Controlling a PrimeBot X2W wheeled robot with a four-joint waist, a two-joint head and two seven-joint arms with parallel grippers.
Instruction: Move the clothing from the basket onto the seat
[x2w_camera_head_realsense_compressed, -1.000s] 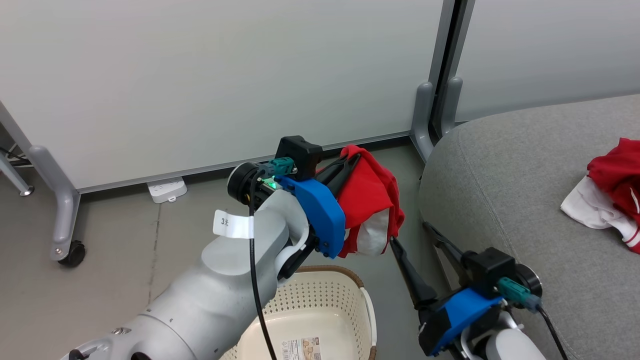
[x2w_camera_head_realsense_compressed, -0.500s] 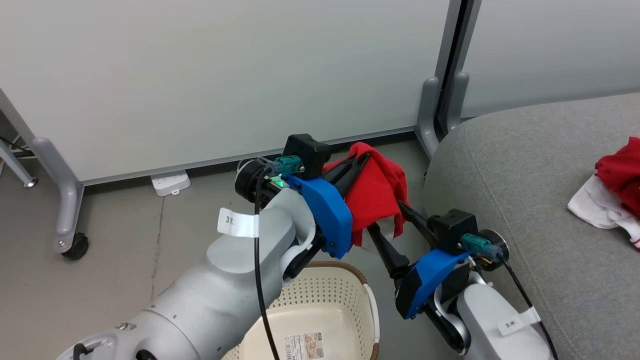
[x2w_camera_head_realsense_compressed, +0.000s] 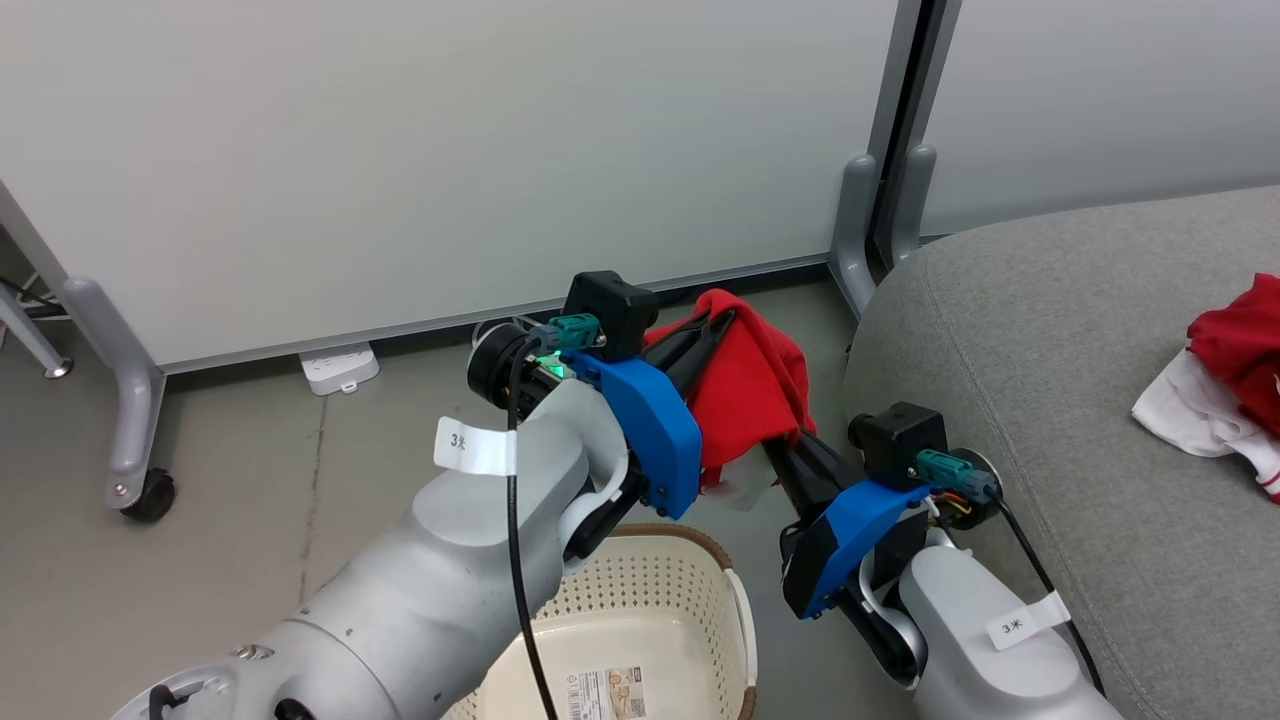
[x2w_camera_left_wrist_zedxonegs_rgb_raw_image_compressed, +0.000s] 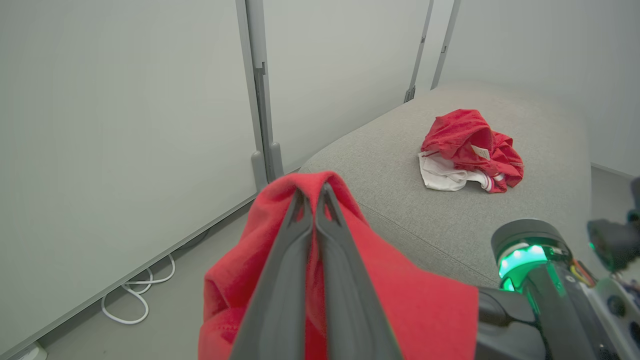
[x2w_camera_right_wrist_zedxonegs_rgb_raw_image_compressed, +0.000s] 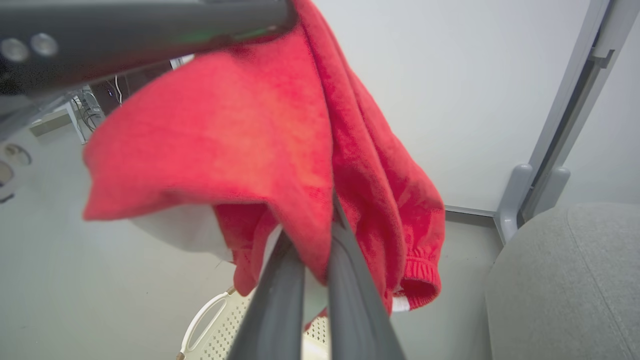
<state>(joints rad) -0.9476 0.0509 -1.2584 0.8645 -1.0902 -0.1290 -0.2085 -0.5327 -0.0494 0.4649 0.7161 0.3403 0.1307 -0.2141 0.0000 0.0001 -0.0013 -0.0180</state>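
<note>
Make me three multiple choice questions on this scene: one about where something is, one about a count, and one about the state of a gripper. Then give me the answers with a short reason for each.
1. Where does the loose garment lie?
A. on top of the seat
B. tucked under it
C. hanging off its front edge

2. How many red garments are in sight?
A. one
B. two
C. three

3. The right gripper is:
A. wide open, clear of any cloth
B. shut on the hanging garment
C. shut on the loose garment

Answers
1 A: the left wrist view shows it bunched on the grey cushion top.
2 B: one lies on the seat, and one hangs from the left gripper.
3 B: in the right wrist view its fingers meet with red fabric pinched between them.
</note>
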